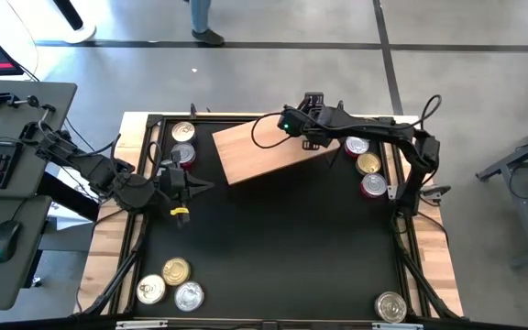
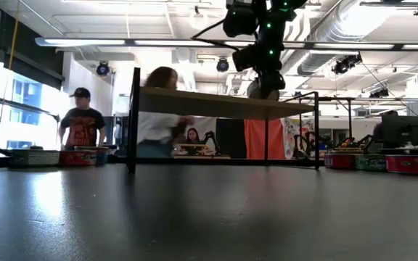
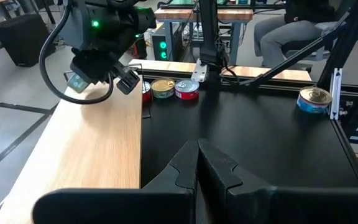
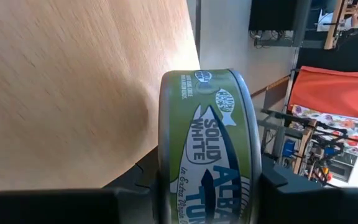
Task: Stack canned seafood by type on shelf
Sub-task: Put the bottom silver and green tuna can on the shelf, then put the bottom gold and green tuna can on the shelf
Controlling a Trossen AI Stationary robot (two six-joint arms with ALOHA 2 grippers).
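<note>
A black worktop (image 1: 273,247) w/ pale wood edge strips is shown from above; the shelf (image 1: 264,151), a light-brown wooden block, is seen lying at an angle near the far edge, centre. In the low view its top (image 2: 223,105) is seen raised on thin dark legs.

R arm (image 1: 401,142) is extended from the right side across the shelf's far right corner; the right gripper (image 1: 312,124) is held above that corner. Its jaws are clamped on a green-labelled tin (image 4: 207,155), marked "Solid White Albacore" in the wrist view, held on edge w/ the shelf top just beside it.

L arm (image 1: 108,174) is parked at the left edge; the left gripper (image 1: 191,188) hovers over the black surface, near the shelf's near left corner, jaws fully closed & empty (cf. wrist view (image 3: 197,171)).

Remaining canned seafood is grouped as follows:
- three tins (image 1: 365,163) in a column just right of the shelf, under the R arm;
- approx. three tins (image 1: 181,145) left of the shelf, by the far left corner;
- three tins (image 1: 170,284) at the near left corner;
- one tin (image 1: 390,307) at the near right corner.

People (image 2: 82,127) are visible in the room beyond, well apart from the arms.
</note>
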